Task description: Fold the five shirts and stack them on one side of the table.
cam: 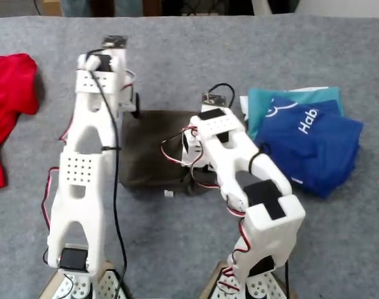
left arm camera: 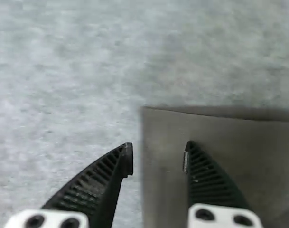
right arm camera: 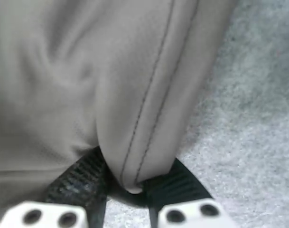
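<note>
A dark grey shirt (cam: 149, 149) lies folded flat in the middle of the table. My left gripper (left arm camera: 158, 159) is open at its far left corner, one finger over the bare table and the other over the shirt (left arm camera: 229, 147), the cloth's edge between them. In the high view that gripper (cam: 132, 104) sits at the shirt's far corner. My right gripper (right arm camera: 132, 183) is shut on a seamed fold of the shirt (right arm camera: 87, 71) at its right side, under the right arm (cam: 220, 140). A blue shirt (cam: 317, 146) lies folded on a teal one (cam: 282, 96) at the right.
A red shirt (cam: 9, 93) lies crumpled at the table's left edge. The grey table covering (cam: 195, 56) is bare at the far side and between the red shirt and the left arm. Both arm bases stand at the near edge.
</note>
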`<state>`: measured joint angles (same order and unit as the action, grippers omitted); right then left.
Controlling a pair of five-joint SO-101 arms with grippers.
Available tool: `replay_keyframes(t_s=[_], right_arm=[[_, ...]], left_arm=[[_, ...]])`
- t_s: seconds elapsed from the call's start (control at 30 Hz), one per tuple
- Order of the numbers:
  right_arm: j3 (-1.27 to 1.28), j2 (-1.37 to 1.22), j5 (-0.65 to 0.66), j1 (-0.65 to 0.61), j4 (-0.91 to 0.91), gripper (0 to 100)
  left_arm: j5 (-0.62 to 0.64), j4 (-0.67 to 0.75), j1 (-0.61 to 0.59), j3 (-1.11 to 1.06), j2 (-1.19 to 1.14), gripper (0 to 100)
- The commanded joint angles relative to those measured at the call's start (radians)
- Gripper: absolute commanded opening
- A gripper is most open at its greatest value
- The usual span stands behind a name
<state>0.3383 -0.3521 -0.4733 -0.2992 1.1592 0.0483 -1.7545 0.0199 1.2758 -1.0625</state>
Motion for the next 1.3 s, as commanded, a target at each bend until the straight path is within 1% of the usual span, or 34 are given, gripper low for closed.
replay_keyframes(t_s=[0.0,0.23,0.33,0.47,0.57,0.67,0.83,0.9,1.0,1.17,1.27], right_arm=[[0.031,-0.019,-0.037,0.051,-0.060,1.4],[0.031,-0.018,-0.043,0.052,-0.060,1.4],[0.031,-0.018,-0.043,0.052,-0.060,1.4],[0.031,-0.018,-0.043,0.052,-0.060,1.4],[0.031,-0.018,-0.043,0.052,-0.060,1.4],[0.031,-0.018,-0.043,0.052,-0.060,1.4],[0.031,-0.015,-0.043,0.052,-0.060,1.4],[0.031,-0.015,-0.043,0.052,-0.060,1.4],[0.031,-0.013,-0.043,0.052,-0.054,1.4],[0.028,0.007,-0.043,0.052,-0.052,1.4],[0.027,0.068,-0.041,0.052,-0.031,1.4]], left_arm=[[0.014,-0.006,0.025,0.002,0.069,20],[0.012,0.011,-0.001,-0.015,0.002,20],[0.015,0.020,-0.025,-0.015,-0.040,23],[0.098,0.012,-0.033,-0.016,-0.091,30],[0.114,0.015,-0.042,-0.016,-0.117,29],[0.114,0.018,-0.028,-0.016,-0.126,27],[0.127,0.023,0.012,-0.015,-0.127,15],[0.157,0.037,0.031,-0.021,-0.127,12],[0.161,0.040,0.050,-0.016,-0.127,6],[0.166,0.066,0.047,-0.015,-0.117,4],[0.175,0.068,0.054,0.050,-0.117,4]])
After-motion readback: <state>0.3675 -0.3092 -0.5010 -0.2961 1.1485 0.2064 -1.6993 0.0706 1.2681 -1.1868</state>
